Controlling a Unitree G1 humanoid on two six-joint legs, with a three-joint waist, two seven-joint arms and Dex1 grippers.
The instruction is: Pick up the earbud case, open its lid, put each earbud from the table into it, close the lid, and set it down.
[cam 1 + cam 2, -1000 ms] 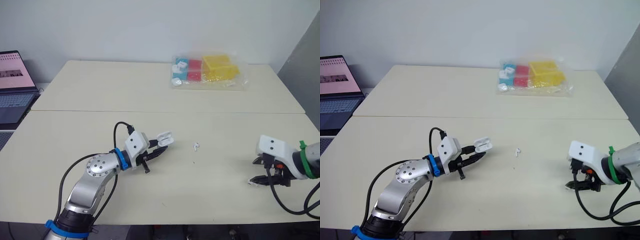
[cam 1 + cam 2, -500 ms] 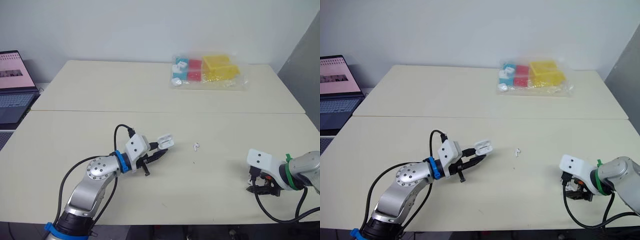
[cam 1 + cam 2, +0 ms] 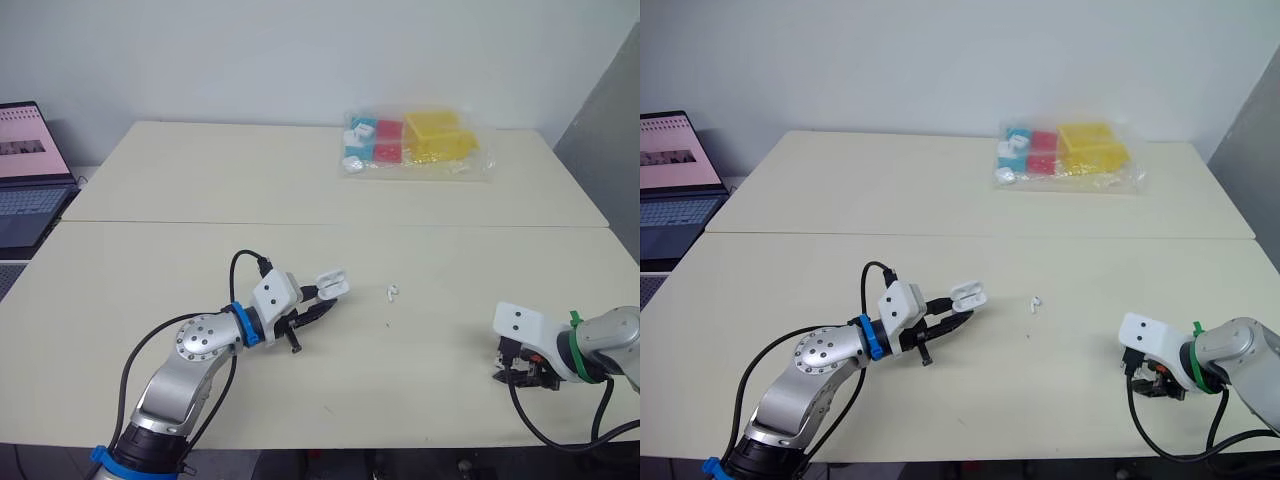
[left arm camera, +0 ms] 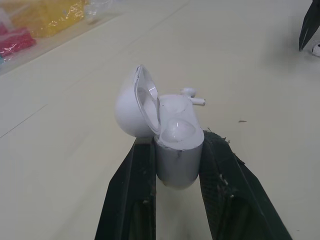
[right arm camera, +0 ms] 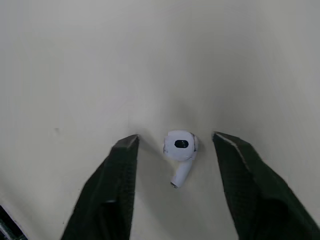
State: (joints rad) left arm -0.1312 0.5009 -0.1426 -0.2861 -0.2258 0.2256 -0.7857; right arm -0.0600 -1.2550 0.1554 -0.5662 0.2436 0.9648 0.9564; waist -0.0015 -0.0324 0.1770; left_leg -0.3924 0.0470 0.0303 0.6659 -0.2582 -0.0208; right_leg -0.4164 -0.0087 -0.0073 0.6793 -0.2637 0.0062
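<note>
Earbud case [image 3: 331, 283] sits clamped in left gripper [image 4: 178, 145], right gripper [image 5: 175, 136] spread around earbud [image 5: 180, 146], second earbud [image 3: 392, 293] between them.

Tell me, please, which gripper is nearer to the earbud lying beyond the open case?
Left. The left gripper, jaws shut on the open earbud case, is close to the left of that earbud; the right gripper is far off to its right, open jaws straddling another earbud.

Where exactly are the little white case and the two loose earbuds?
earbud case [image 4: 178, 159]: left wrist view, on its lower body.
first earbud [image 5: 180, 144]: right wrist view, on its round head.
second earbud [image 3: 393, 293]: left eye view, on its middle.
</note>
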